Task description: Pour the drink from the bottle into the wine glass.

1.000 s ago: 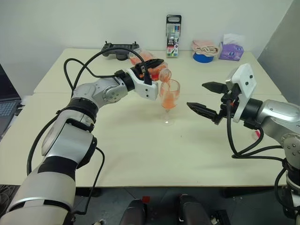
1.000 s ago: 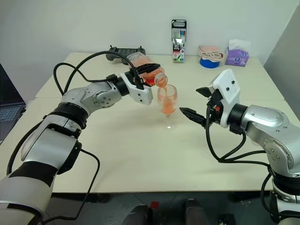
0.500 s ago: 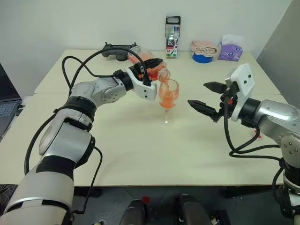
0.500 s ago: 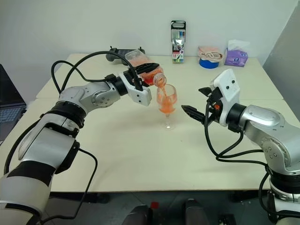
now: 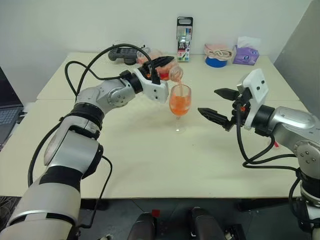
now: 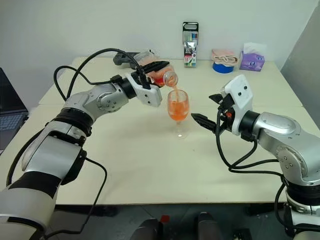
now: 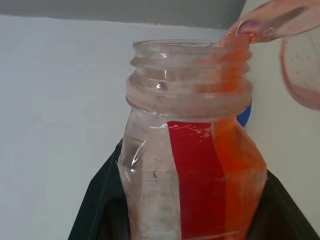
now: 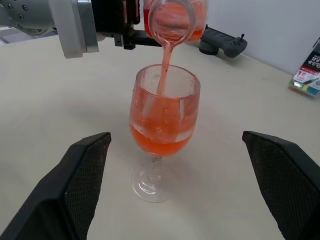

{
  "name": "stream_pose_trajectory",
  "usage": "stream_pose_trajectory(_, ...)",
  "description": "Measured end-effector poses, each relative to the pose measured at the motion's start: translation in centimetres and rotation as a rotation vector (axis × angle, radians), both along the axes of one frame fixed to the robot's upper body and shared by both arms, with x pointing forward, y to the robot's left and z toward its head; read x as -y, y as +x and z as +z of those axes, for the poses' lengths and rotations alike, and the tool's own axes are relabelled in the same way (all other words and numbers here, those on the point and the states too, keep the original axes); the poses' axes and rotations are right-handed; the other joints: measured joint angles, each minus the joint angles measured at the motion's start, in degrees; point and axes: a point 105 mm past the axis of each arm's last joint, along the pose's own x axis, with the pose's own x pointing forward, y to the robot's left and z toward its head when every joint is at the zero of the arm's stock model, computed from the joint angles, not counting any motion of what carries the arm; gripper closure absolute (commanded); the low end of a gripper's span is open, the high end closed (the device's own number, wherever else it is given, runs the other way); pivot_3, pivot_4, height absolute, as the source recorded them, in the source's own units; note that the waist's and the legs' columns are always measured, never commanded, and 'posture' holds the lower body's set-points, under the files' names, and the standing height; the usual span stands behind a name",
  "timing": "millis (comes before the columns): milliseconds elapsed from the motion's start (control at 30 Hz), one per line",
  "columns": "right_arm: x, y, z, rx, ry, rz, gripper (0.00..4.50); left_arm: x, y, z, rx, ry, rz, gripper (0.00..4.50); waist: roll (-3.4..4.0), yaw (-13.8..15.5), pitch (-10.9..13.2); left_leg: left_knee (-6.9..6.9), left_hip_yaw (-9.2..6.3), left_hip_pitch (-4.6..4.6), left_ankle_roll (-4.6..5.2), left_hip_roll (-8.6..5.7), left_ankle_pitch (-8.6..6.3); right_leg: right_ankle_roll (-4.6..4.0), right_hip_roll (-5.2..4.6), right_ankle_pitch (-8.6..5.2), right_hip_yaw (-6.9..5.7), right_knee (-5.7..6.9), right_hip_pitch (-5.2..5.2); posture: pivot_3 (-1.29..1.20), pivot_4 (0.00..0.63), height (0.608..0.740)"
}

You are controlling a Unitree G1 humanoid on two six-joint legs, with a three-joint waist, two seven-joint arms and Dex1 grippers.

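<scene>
My left gripper is shut on the bottle, a clear plastic one without a cap, held tipped with its mouth just above the wine glass. A thin stream of the orange-red drink runs from the bottle's neck into the glass bowl, which is roughly half full. The glass stands upright on the table at the centre. My right gripper hangs open just to the right of the glass, level with its bowl, and its fingers touch nothing.
Along the table's far edge lie a black game controller, an upright pack of markers, a blue tape roll under a pink cloth and a purple tissue pack. A laptop sits off the left side.
The bottle has tipped a little further in my left gripper and its mouth sits slightly higher over the glass. The drink in the glass has risen. My right arm has stayed put.
</scene>
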Motion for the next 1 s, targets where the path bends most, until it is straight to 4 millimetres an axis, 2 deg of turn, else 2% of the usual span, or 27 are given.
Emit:
stream_pose_trajectory(167, -0.1, 0.0, 0.1, -0.004, 0.002, 0.002, 0.0, -1.4, 0.4, -0.9, -0.11, -0.098, 0.026, 2.74, 0.0, -0.2, 0.0, 0.0, -0.01, 0.03, 0.01, 0.02, 0.0, 0.0, 0.01, 0.0, 0.0, 0.07, -0.01, 0.0, 0.15, 0.74)
stream_pose_trajectory(333, -0.9, 0.3, 1.5, 0.03, 0.035, 0.028, 0.0, -2.7, 1.0, -0.5, -0.284, -0.364, 0.021, 2.74, 0.0, -0.2, 0.0, 0.15, -0.03, -0.02, 0.01, 0.01, 0.01, -0.01, 0.01, 0.01, -0.01, 0.16, -0.02, 0.0, 0.15, 0.74)
stream_pose_trajectory(433, -1.4, 0.6, 3.3, 0.073, 0.059, 0.047, 0.0, -5.1, 1.7, 1.1, -0.377, -0.623, 0.037, 2.74, 0.0, -0.4, 0.0, 0.22, -0.07, -0.01, 0.01, 0.03, 0.01, -0.01, 0.02, 0.01, -0.01, 0.2, -0.02, 0.0, 0.15, 0.74)
stream_pose_trajectory(533, -2.6, 0.7, 4.6, 0.103, 0.061, 0.1, 0.0, -8.8, 2.2, 2.0, -0.466, -0.887, 0.081, 2.74, 0.01, -0.8, 0.0, 0.22, -0.12, 0.03, 0.01, 0.06, 0.01, -0.01, 0.05, 0.01, -0.02, 0.25, -0.02, 0.0, 0.15, 0.74)
stream_pose_trajectory(600, -3.4, 0.5, 5.3, 0.115, 0.054, 0.156, 0.0, -11.1, 2.3, 0.9, -0.542, -0.99, 0.144, 2.74, 0.03, -0.9, 0.0, 0.21, -0.15, 0.06, 0.01, 0.07, 0.01, -0.01, 0.08, 0.0, -0.04, 0.25, 0.0, 0.0, 0.15, 0.74)
stream_pose_trajectory(667, -3.9, 0.4, 5.1, 0.093, 0.039, 0.221, 0.0, -13.0, 2.2, -1.5, -0.622, -1.059, 0.216, 2.74, 0.03, -1.0, 0.0, 0.23, -0.17, 0.05, 0.01, 0.06, 0.01, -0.01, 0.07, 0.01, -0.04, 0.23, 0.01, 0.0, 0.15, 0.74)
stream_pose_trajectory(800, -5.2, 0.2, 3.8, 0.038, 0.004, 0.339, 0.0, -14.6, 2.1, -5.3, -0.733, -1.122, 0.326, 2.74, 0.03, -0.7, 0.0, 0.35, -0.22, -0.05, 0.01, 0.04, 0.01, -0.02, 0.06, 0.01, -0.09, 0.22, 0.0, 0.0, 0.15, 0.74)
stream_pose_trajectory(867, -5.9, -0.2, 3.4, 0.028, -0.015, 0.396, 0.0, -15.2, 2.0, -5.7, -0.761, -1.189, 0.339, 2.74, 0.03, -0.3, 0.0, 0.46, -0.26, -0.11, 0.01, 0.04, 0.0, -0.02, 0.06, 0.01, -0.13, 0.23, -0.01, 0.0, 0.15, 0.74)
stream_pose_trajectory(1000, -7.0, -0.7, 3.8, 0.052, -0.023, 0.458, 0.0, -16.0, 1.9, -5.7, -0.78, -1.243, 0.341, 2.74, 0.02, -0.2, 0.0, 0.5, -0.23, -0.08, 0.0, 0.01, 0.0, -0.03, 0.03, 0.02, -0.1, 0.22, 0.03, 0.0, 0.15, 0.74)
